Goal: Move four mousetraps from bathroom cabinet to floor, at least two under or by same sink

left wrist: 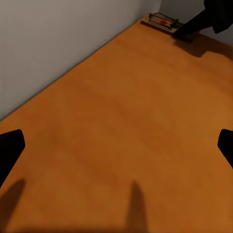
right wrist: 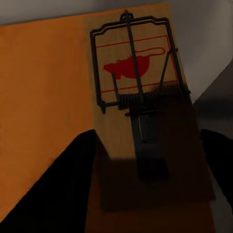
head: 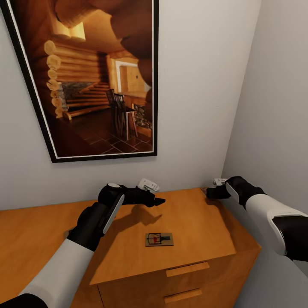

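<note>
One mousetrap, a tan board with dark wire and a red mark, lies flat on the orange-brown cabinet, near the front of its top. A second mousetrap lies in the top's far right corner by the walls. My right gripper is down on it, fingers drawn in against its two long edges. My left gripper hovers open over bare wood behind the first trap, holding nothing. The bathroom floor and sink are out of view.
A large black-framed picture of a log cabin interior hangs on the wall above the cabinet. A side wall closes in at the cabinet's right end. Two drawer pulls show on the cabinet front.
</note>
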You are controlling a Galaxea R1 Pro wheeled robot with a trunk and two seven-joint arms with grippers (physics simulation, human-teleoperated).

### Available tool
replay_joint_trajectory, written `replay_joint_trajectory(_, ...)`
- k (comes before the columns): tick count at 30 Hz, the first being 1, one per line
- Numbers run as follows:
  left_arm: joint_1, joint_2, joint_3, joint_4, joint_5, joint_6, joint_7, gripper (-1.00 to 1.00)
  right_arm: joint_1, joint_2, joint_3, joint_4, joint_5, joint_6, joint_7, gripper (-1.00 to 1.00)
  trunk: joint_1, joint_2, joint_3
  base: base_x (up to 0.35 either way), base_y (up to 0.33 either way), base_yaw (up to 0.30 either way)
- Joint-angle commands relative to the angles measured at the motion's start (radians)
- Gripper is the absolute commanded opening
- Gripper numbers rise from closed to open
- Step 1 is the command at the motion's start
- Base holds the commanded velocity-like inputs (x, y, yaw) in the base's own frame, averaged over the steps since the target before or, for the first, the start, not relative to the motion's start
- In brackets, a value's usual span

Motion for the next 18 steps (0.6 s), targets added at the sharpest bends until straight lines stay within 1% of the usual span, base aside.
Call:
replay_joint_trajectory(1, -0.001, 0.0, 0.001, -0.001, -0.001, 0.006, -0.003, 1.0, 0.0, -0.001, 0.01, -0.001, -0.002, 0.003, 0.001, -1.0, 0.0, -0.001, -0.001, 0.0, 0.0, 0.0)
replay_joint_trajectory(18, -0.001, 0.0, 0.001, -0.001, -0.001, 0.006, -0.003, 1.0, 0.0, -0.003, 0.01, 0.012, 0.002, 0.002, 0.002, -1.0, 0.0, -0.001, -0.001, 0.0, 0.0, 0.0)
